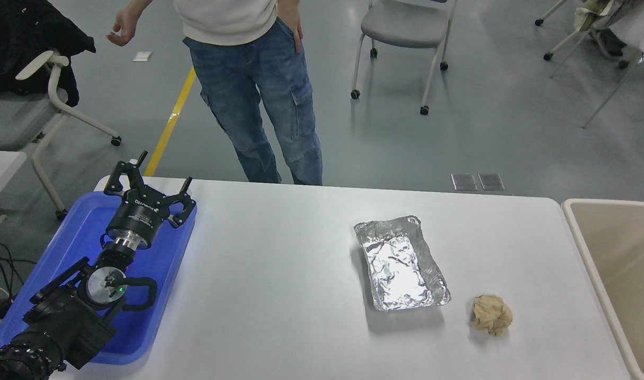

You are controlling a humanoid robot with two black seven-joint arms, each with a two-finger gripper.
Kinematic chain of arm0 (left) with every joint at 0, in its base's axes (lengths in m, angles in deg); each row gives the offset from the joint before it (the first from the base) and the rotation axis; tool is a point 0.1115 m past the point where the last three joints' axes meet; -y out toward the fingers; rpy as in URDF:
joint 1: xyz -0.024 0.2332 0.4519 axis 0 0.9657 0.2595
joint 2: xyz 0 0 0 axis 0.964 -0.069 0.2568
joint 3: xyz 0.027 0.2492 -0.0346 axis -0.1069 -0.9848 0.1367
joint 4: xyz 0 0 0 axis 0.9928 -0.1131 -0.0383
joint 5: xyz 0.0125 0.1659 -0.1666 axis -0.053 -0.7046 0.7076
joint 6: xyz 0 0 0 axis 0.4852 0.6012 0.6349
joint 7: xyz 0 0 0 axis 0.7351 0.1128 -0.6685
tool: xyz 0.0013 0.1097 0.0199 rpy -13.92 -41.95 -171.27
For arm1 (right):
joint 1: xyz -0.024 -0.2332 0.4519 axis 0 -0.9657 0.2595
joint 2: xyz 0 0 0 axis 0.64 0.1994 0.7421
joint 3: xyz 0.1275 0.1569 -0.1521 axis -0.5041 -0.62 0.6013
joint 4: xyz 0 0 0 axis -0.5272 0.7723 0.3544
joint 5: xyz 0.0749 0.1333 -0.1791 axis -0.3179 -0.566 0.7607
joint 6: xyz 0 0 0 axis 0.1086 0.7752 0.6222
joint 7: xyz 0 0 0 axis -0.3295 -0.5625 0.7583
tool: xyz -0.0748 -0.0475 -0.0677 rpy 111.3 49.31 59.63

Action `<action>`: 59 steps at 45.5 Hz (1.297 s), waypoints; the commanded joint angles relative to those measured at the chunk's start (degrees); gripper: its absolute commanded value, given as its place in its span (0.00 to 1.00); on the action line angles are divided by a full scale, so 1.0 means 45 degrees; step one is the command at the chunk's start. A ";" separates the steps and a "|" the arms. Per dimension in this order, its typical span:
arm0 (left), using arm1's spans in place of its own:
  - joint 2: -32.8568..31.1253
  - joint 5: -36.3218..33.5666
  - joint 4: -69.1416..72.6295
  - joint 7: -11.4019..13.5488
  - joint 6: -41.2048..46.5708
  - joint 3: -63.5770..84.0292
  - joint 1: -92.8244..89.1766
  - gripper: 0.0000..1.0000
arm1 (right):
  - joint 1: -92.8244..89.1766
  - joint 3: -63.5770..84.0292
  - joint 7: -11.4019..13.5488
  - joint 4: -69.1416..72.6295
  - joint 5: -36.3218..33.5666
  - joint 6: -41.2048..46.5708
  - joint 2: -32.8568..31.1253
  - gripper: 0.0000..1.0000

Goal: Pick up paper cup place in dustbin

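The paper cup is not in view on the table. The dustbin (580, 232), beige with a pale rounded rim, stands at the table's right end and is cut off by the picture's edge. My left gripper (149, 182) is parked at the lower left over the blue tray (53, 253), its fingers spread open and empty. My right arm is out of view.
A silver foil tray (401, 264) lies right of the table's middle. A crumpled tan paper ball (491, 314) lies near the front right. A person in jeans (258, 89) stands at the table's far edge. Chairs stand on the floor behind.
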 commanded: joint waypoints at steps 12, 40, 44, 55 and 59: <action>0.0000 0.0000 0.0000 0.0000 0.0000 0.0011 0.0000 1.00 | -0.0784 -0.0895 0.1277 -0.0069 -0.0045 -0.2917 0.1425 0.00; 0.0000 0.0000 0.0000 0.0000 0.0000 0.0011 0.0000 1.00 | -0.0784 -0.0914 0.1257 0.0146 0.0111 -0.5926 0.1875 0.98; 0.0000 0.0000 0.0000 0.0000 0.0000 0.0011 0.0000 1.00 | -0.0706 -0.0894 0.1257 0.0262 0.0092 -0.5906 0.1855 0.99; 0.0000 0.0019 0.0000 0.0000 0.0000 0.0011 0.0000 1.00 | 0.0465 -0.0914 0.1257 0.2586 0.0131 -0.5887 0.0997 0.99; 0.0000 0.0000 0.0000 0.0000 0.0000 0.0011 0.0000 1.00 | 0.0934 -0.0914 0.1257 0.3191 0.0112 -0.5887 0.0723 0.99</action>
